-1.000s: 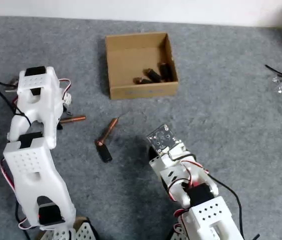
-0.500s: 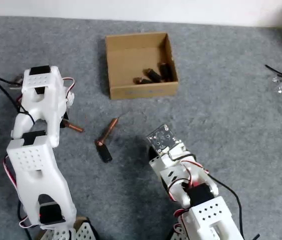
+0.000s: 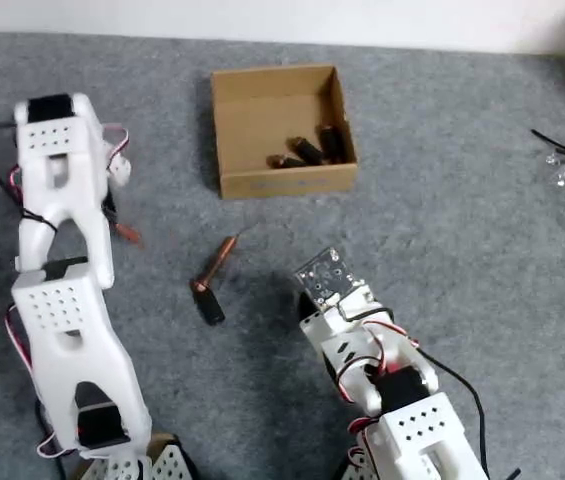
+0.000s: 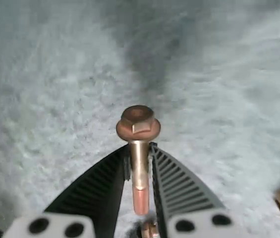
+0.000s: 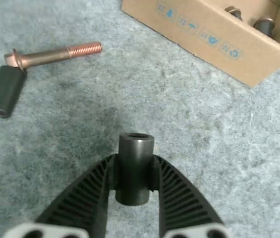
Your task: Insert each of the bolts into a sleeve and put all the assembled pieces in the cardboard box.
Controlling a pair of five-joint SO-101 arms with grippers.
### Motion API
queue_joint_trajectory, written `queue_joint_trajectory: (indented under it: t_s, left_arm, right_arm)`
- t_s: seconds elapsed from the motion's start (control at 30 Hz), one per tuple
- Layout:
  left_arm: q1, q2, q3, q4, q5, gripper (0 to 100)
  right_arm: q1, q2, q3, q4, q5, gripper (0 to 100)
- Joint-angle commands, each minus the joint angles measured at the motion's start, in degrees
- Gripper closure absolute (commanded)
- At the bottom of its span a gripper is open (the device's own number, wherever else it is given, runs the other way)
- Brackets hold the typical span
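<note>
The left fingers [image 4: 100, 183] clamp a copper-coloured flanged metal bolt [image 4: 138, 144], head pointing outward along them, while the right fingers [image 5: 179, 198], at four o'clock from it across the grey tabletop [image 3: 462, 200] in the high view, pinch a black cylindrical sleeve [image 5: 135, 166], bore end outward.

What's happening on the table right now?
The left gripper is shut on a copper bolt, gripped by the shank with the flanged head sticking out past the fingertips. The right gripper is shut on a black sleeve, open bore facing out. A second bolt and second sleeve lie unassembled on the grey carpet between the arms, the bolt's head against the sleeve. The cardboard box already holds a few assembled pieces.
</note>
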Motion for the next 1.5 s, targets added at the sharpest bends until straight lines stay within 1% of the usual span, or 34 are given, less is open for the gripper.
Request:
queue_joint_trajectory:
  t_s: [0.0, 0.07, 0.2, 0.33, 0.47, 0.57, 0.73, 0.87, 0.93, 1.23, 1.3, 1.47]
  left_arm:
    - [-0.22, -8.31, -8.66, 1.93, -5.10, 100]
    - [-0.22, -13.23, -8.75, 1.93, -6.86, 100]
    - [-0.13, -23.43, -8.75, 1.93, -7.91, 100]
    - [-0.22, -33.89, -8.13, 1.93, -11.87, 100]
    - [-0.22, -45.93, -3.82, 1.93, -16.00, 100]
    - [-0.13, -54.55, 0.66, 1.76, -17.67, 100]
    - [-0.40, -69.49, 12.97, 1.67, -17.85, 100]
    - [-0.31, -82.07, 23.96, 1.67, -23.03, 100]
    - [-0.31, -88.40, 28.88, 1.58, -24.53, 100]
    - [-0.31, -112.13, 53.76, 1.41, -25.05, 100]
    - [-0.31, -116.44, 60.26, -0.70, -25.05, 100]
    - [-0.31, -128.66, 77.93, -9.41, -25.05, 100]
  right_arm:
    - [0.66, -1.19, -0.40, -2.15, 0.70, 99.3]
    - [0.66, -1.19, -0.40, -2.15, 0.70, 99.3]
    - [0.66, -1.19, -0.40, -2.15, 0.70, 99.3]
    - [0.66, -1.19, -0.40, -2.15, 0.70, 99.3]
    - [0.66, -1.19, -0.40, -2.15, 0.70, 99.3]
    - [0.66, -1.19, -0.40, -2.15, 0.70, 99.3]
    - [0.66, -1.19, -0.40, -2.07, 0.70, 99.3]
    - [0.66, -1.19, -0.40, -2.07, 0.70, 99.3]
    - [0.66, -1.19, -0.40, -2.07, 0.70, 99.3]
    - [0.92, -1.27, -0.40, -1.98, 0.70, 99.3]
    - [1.98, -1.27, -0.40, -1.98, 0.35, 99.3]
    - [2.86, -1.27, -0.84, -0.22, 0.26, 99.3]
